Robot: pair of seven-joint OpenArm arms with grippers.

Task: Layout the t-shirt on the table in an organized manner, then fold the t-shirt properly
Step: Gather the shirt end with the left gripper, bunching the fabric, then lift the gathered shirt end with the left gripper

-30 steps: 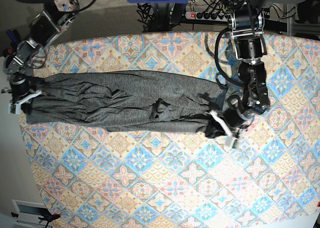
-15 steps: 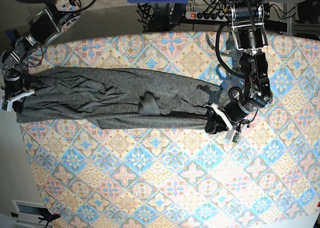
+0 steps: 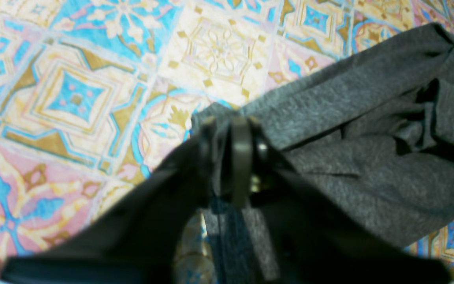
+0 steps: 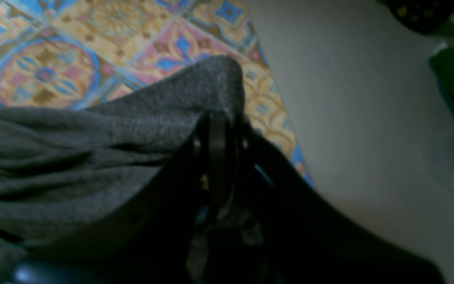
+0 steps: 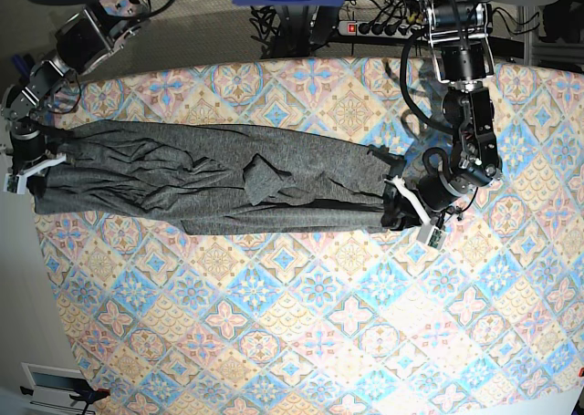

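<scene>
Across the table (image 5: 301, 315), our left gripper (image 5: 408, 216) at 3 o'clock and right gripper (image 5: 26, 171) at 9 o'clock each pinch an edge of the limp, light t-shirt (image 5: 210, 182), best held by its corners

Left claw (image 3: 235, 130) pinched on t-shirt (image 3: 369, 157) edge — seemingly shut, blurred, over patterned table (image 3: 73, 90)

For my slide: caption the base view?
Both grippers hold the grey t-shirt stretched across the patterned table.

Base view bright and sharp; both wrist views soft, near parts dark and out of focus
</scene>
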